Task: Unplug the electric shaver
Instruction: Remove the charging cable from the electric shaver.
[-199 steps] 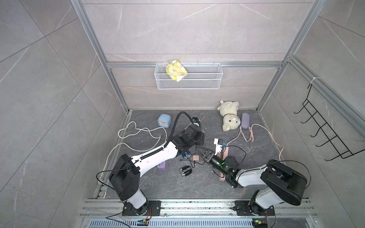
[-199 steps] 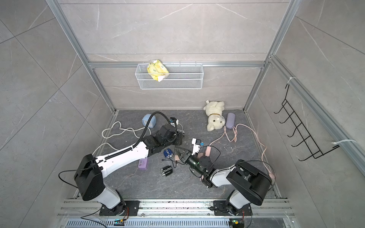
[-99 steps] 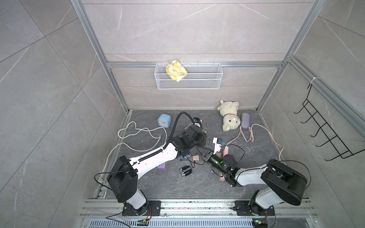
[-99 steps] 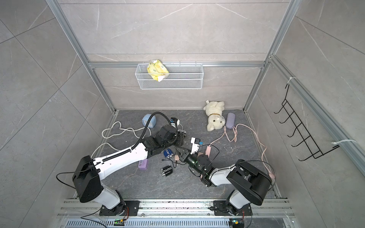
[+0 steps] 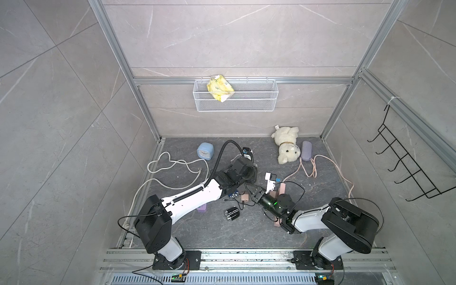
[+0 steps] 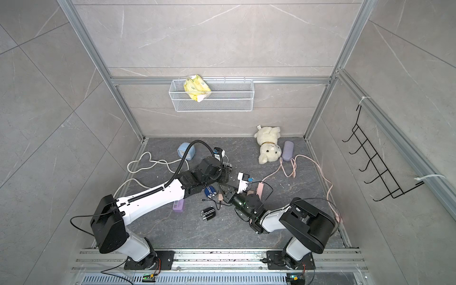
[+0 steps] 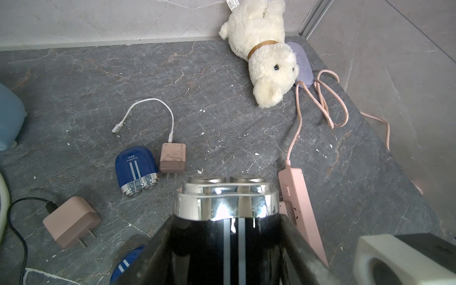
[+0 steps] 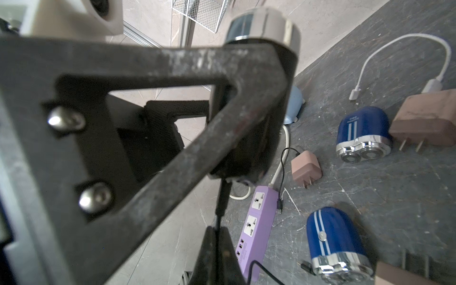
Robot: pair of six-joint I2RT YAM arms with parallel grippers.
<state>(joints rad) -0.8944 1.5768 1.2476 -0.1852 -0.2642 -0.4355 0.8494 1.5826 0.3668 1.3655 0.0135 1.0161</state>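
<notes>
One black electric shaver point(image 7: 223, 229) clamped by its sides between the half-spread fingers point(image 7: 296, 246) of the left gripper point(image 7: 225, 249), raised above the floor point(image 7: 222, 98) near its middle. Plugged into the base, a black cable point(image 8: 222, 197), pinched just below in the fully closed right gripper point(image 8: 217, 237). Underneath on the floor: blue shaver point(image 8: 361, 133), purple power strip point(image 8: 256, 217), pink adapter point(image 8: 306, 170).
</notes>
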